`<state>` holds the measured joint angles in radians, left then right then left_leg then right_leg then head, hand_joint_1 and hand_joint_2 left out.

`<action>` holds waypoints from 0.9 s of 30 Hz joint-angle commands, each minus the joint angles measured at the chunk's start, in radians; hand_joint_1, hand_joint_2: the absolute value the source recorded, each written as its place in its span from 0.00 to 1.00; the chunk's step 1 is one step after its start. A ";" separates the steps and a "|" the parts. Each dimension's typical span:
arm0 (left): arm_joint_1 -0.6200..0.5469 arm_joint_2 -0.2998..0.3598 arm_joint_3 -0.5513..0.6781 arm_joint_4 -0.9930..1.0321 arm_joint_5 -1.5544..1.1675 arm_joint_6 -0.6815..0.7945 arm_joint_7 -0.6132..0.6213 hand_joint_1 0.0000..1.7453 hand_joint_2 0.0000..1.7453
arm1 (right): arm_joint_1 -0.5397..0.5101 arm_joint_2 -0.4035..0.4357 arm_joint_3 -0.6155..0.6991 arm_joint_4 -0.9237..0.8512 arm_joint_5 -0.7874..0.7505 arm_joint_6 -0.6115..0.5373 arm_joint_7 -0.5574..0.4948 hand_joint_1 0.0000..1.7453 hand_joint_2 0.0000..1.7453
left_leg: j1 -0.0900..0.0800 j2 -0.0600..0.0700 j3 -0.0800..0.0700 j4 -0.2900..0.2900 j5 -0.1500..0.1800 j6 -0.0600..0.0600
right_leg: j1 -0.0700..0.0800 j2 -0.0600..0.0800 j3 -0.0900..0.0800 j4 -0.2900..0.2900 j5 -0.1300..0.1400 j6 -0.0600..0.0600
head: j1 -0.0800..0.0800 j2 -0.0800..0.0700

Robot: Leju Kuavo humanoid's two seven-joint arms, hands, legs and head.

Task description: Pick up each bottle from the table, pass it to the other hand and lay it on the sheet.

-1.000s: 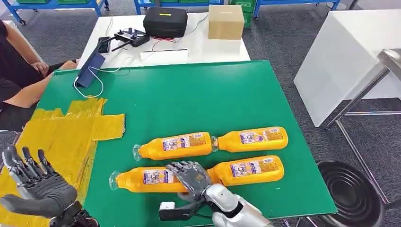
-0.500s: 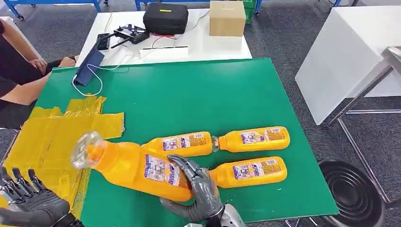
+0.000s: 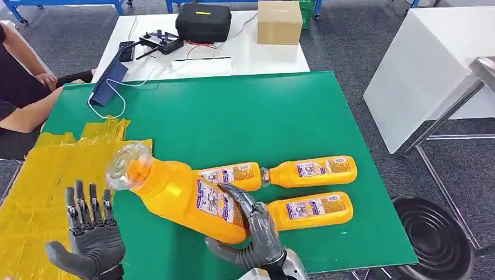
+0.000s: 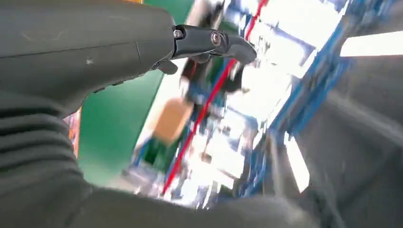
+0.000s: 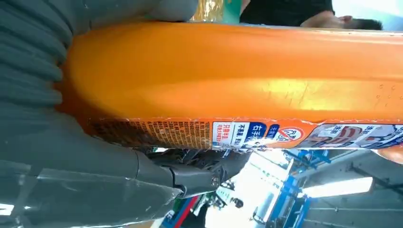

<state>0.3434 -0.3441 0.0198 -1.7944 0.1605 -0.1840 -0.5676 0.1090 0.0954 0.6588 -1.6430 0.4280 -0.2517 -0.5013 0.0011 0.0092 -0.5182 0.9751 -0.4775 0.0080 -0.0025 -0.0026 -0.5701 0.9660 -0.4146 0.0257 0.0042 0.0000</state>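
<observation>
My right hand [image 3: 254, 236] grips an orange bottle [image 3: 181, 195] by its lower body, lifted off the green table [image 3: 251, 116] and tilted, its clear cap pointing up and left. The right wrist view shows the same orange bottle [image 5: 247, 76] pressed against my right hand [image 5: 85, 156]. My left hand [image 3: 90, 239] is raised at the lower left, palm up with fingers spread, holding nothing; my left hand [image 4: 85, 52] also shows in the left wrist view. Three more orange bottles lie on the table: one [image 3: 236, 175] behind the lifted one, one [image 3: 312, 170] to its right, one [image 3: 315, 211] at the back right. The yellow sheet [image 3: 55, 169] covers the table's left side.
A person [image 3: 20, 87] sits at the table's far left corner. A white table behind holds a black case [image 3: 203, 22], a cardboard box [image 3: 279, 22], a controller [image 3: 154, 42] and a dark pouch [image 3: 109, 83] with a white cable. A white cabinet [image 3: 432, 64] and black bin [image 3: 435, 239] stand to the right.
My right hand has lifted the near-left bottle off the table and carried it up and left. My left hand has lowered and moved right toward it, fingers spread.
</observation>
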 commanded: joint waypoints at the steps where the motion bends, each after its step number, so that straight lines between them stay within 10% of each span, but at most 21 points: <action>1: -0.008 0.029 -0.062 0.095 -0.067 -0.030 -0.012 0.00 1.00 | -0.037 0.016 -0.046 0.069 0.000 0.030 0.005 1.00 1.00 | 0.001 -0.001 0.004 -0.001 -0.001 -0.001 | 0.001 0.000 0.004 -0.002 0.000 0.000 | 0.000 0.000; 27: -0.058 0.052 -0.101 0.129 -0.125 -0.098 -0.021 0.00 1.00 | -0.159 0.059 0.038 0.392 0.079 0.192 0.111 1.00 1.00 | 0.000 0.000 0.003 -0.002 0.000 -0.001 | 0.000 0.001 0.003 -0.002 0.000 0.000 | 0.000 0.000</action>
<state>0.3103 -0.3296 -0.0633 -1.7258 0.0381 -0.2785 -0.5886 -0.0023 0.1530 0.6691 -1.3626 0.5089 -0.0622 -0.3952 0.0012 0.0091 -0.5185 0.9751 -0.4772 0.0081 -0.0024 -0.0027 -0.5701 0.9661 -0.4146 0.0257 0.0046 0.0000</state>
